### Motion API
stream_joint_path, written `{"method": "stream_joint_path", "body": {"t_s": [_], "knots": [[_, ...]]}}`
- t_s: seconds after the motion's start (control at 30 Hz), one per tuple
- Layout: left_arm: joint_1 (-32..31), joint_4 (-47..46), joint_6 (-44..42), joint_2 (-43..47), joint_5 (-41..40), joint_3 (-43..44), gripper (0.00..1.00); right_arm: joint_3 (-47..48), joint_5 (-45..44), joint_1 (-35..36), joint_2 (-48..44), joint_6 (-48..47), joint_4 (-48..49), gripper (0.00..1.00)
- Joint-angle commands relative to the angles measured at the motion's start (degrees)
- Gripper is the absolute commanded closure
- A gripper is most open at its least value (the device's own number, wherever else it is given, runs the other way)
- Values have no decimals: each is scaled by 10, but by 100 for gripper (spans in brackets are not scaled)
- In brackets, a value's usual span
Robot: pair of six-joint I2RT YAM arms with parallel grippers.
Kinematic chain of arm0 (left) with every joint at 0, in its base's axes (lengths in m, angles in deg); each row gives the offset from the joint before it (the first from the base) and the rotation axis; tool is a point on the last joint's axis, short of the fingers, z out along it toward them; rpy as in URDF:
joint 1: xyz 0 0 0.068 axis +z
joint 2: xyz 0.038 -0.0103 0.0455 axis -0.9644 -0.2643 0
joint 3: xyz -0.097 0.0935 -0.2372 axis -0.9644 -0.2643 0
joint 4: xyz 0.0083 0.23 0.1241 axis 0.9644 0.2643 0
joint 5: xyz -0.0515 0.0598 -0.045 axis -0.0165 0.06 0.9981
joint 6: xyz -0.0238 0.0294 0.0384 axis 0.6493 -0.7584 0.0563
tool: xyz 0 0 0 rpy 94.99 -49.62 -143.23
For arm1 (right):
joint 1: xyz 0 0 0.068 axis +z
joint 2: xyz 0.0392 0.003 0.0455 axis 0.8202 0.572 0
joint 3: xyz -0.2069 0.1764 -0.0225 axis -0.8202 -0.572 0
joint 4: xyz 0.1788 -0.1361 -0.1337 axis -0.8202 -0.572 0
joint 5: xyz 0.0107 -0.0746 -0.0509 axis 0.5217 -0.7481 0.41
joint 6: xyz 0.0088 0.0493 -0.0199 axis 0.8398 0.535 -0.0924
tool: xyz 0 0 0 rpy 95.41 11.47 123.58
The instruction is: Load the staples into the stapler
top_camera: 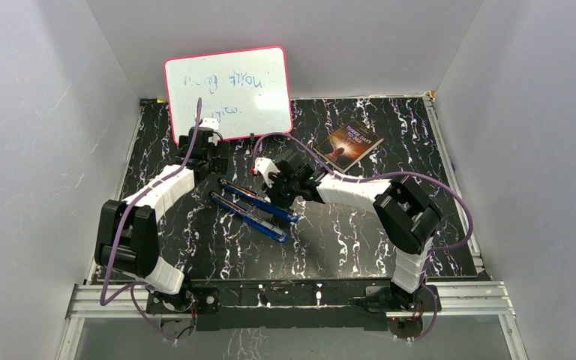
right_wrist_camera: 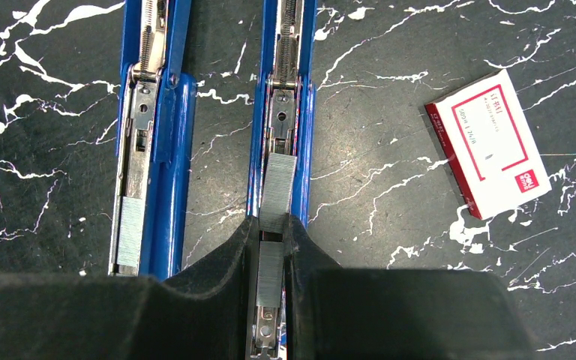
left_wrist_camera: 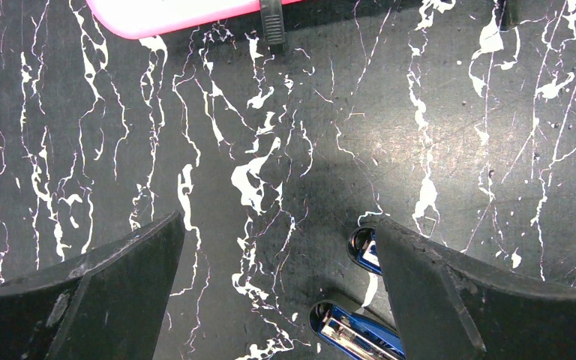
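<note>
The staples [right_wrist_camera: 277, 191], a short flat strip of fine-ribbed silvery-grey metal, lie lengthwise over the metal channel of the stapler [right_wrist_camera: 286, 112]. Their near end is tucked between the fingertips of the right pincer [right_wrist_camera: 271, 229]. That pincer is closed down to a narrow slit, with its black, matte, wedge-shaped fingers on either side of the strip. It looks to be pinching the strip, though the fingers hide the contact itself. A further strip [right_wrist_camera: 270, 274] of the same ribbed metal lies lower in the slit, along the same channel.

The stapler's channel is bright steel with a coiled spring at its far end, set in glossy blue walls. Just to the left and parallel to it lies a second blue rail [right_wrist_camera: 166, 150] of the same build, with its own grey strip seated near its close end.

To the right, apart from the stapler, a small white box [right_wrist_camera: 487, 142] with a pink-red label lies flat on the desk [right_wrist_camera: 390, 247], which is black with white marble veining.

The left pincer [left_wrist_camera: 277, 221] hangs over bare desk with its jaws spread wide and nothing between them. The rounded blue ends of both rails show beside its right finger. At the far side stand a pink-framed whiteboard [top_camera: 229, 94] and a book [top_camera: 352, 142].
</note>
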Motion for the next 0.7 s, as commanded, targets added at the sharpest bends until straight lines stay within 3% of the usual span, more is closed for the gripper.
{"method": "stream_joint_path", "body": {"t_s": [0.0, 0.67], "knots": [[3, -4, 3, 28, 3, -5, 2, 12, -19, 1, -5, -9, -6, 82], [3, -4, 2, 32, 2, -6, 2, 6, -35, 1, -13, -12, -2, 82]]}}
